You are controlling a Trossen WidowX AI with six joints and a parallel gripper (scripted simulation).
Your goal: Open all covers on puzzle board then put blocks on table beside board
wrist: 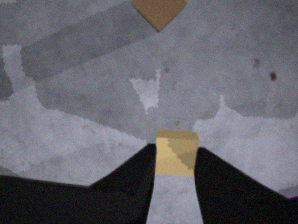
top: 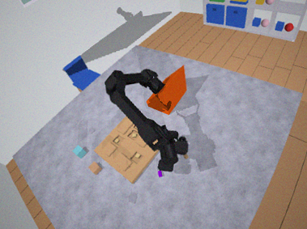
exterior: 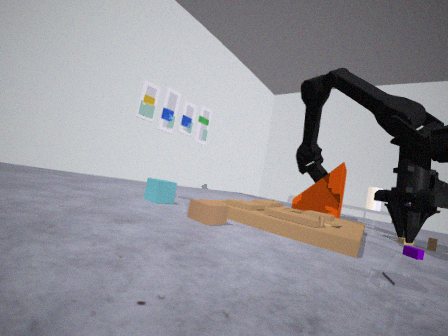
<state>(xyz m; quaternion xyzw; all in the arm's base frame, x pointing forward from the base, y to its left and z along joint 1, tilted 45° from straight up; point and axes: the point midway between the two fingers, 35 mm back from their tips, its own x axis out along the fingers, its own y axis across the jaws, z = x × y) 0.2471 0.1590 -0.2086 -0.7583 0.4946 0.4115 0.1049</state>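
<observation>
The tan puzzle board (top: 118, 162) (exterior: 345, 241) lies flat on the grey mat, with raised covers on its top. My gripper (top: 164, 168) (exterior: 406, 239) (wrist: 175, 153) is shut on a small pale yellow block (wrist: 176, 151) (exterior: 401, 241). It holds the block low over the mat, just off the board's right side. A purple block (top: 159, 173) (exterior: 413, 252) lies on the mat right beside the fingertips. A small brown block (exterior: 432, 244) (wrist: 159, 11) lies a little beyond it. A cyan block (top: 79, 152) (exterior: 160, 191) and a tan block (top: 95, 167) (exterior: 208, 212) lie on the mat left of the board.
An orange wedge-shaped piece (top: 168, 91) (exterior: 322, 195) stands at the arm's base behind the board. A blue chair (top: 81, 73) stands at the mat's far edge. A white shelf (top: 257, 1) with toys is against the back wall.
</observation>
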